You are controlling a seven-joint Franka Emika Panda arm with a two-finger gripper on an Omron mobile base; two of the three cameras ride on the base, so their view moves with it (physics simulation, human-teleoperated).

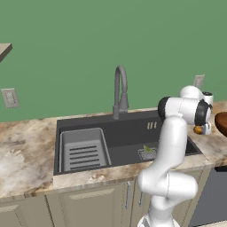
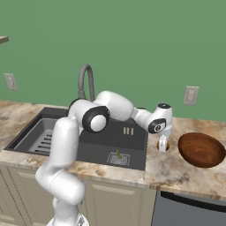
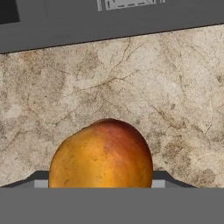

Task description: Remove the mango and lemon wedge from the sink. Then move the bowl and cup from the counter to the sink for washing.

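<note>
The orange-brown mango (image 3: 101, 159) sits between the two fingertips of my gripper (image 3: 100, 181), which is shut on it, low over the counter (image 3: 144, 87) just right of the sink (image 1: 88, 120). From the base, the gripper (image 1: 204, 129) points down with the mango (image 1: 197, 129) at its tip, left of the reddish-brown bowl (image 2: 201, 150). I cannot tell if the fruit touches the stone. The small yellowish-green lemon wedge (image 1: 148, 149) lies on the drain grate in the sink's right half, also seen as the lemon wedge (image 2: 118, 154). The cup is out of view.
A grey gooseneck faucet (image 1: 120, 88) stands behind the basin. A lighter slotted tray insert (image 1: 84, 150) takes the basin's left half. The bowl (image 1: 221, 123) stands close to my hand's right. Wall outlets (image 2: 190, 95) sit on the green wall; a dark appliance front (image 2: 190, 212) lies below the counter.
</note>
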